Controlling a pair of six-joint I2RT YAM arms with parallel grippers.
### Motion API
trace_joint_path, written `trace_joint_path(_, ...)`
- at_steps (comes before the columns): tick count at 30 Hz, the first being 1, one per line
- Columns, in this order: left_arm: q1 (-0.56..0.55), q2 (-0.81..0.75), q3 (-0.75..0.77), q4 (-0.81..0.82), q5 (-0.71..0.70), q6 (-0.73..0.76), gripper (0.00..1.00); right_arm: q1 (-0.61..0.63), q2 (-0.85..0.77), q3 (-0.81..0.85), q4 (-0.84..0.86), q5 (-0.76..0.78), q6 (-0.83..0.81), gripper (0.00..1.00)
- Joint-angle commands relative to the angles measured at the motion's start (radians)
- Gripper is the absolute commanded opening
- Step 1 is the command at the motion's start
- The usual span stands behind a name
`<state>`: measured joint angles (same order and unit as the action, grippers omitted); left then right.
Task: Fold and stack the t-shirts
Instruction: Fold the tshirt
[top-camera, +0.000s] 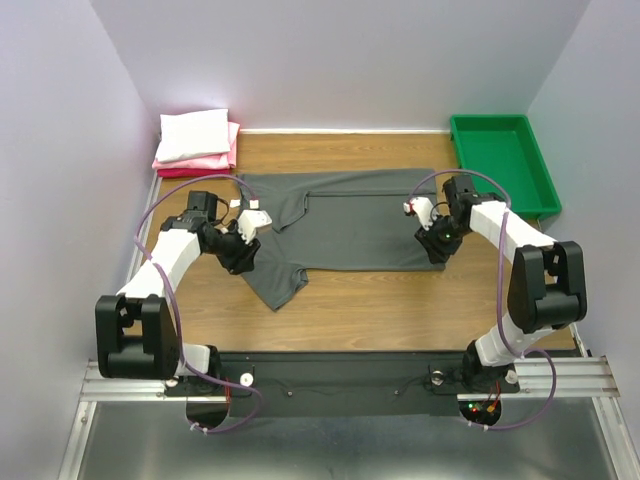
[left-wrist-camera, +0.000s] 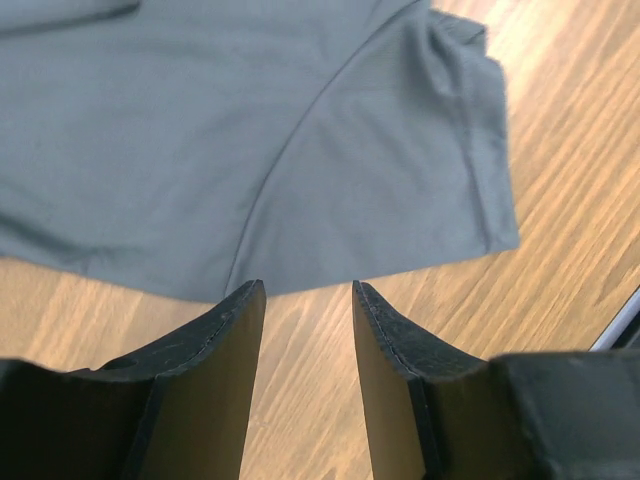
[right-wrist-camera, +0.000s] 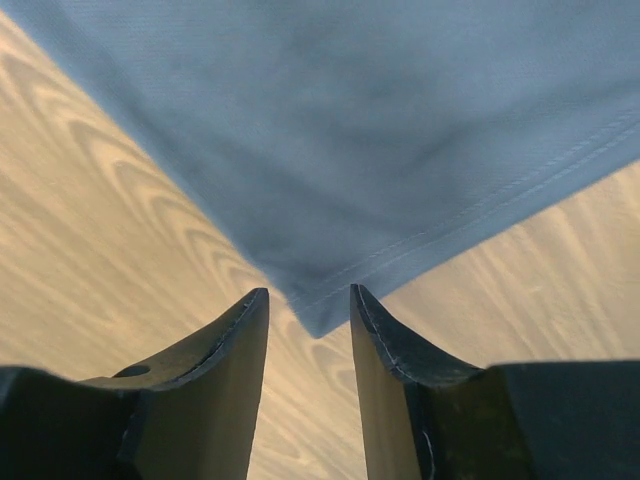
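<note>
A dark charcoal grey t-shirt (top-camera: 345, 220) lies on the wooden table with its far side and far sleeve folded in over the body, its near sleeve (top-camera: 280, 282) pointing toward me. My left gripper (top-camera: 243, 260) is open and empty, low over bare wood at the sleeve's edge; the left wrist view shows the cloth (left-wrist-camera: 250, 150) just beyond the fingertips (left-wrist-camera: 246, 300). My right gripper (top-camera: 438, 252) is open at the shirt's near right corner. In the right wrist view that hem corner (right-wrist-camera: 318, 318) lies between the open jaws, not pinched. A white folded shirt (top-camera: 193, 133) tops pink and red ones (top-camera: 225, 158) at the back left.
A green plastic tray (top-camera: 505, 155) stands at the back right corner of the table (top-camera: 400, 300). Purple walls enclose the left, back and right sides. A black rail with both arm bases runs along the near edge.
</note>
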<state>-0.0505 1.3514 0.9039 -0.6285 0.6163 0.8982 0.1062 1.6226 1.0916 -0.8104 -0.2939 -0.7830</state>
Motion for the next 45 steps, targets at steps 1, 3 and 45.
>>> trace_joint_path(1,-0.032,-0.06,-0.031,0.03,-0.029,0.016,0.52,0.009,-0.061,-0.027,0.083,0.041,-0.041,0.44)
trace_joint_path(3,-0.037,-0.061,-0.042,0.033,-0.042,0.018,0.52,0.012,-0.073,-0.042,0.086,0.038,-0.044,0.44)
trace_joint_path(45,-0.226,0.002,-0.229,0.152,-0.276,0.045,0.11,0.033,-0.029,-0.17,0.177,0.16,-0.094,0.01)
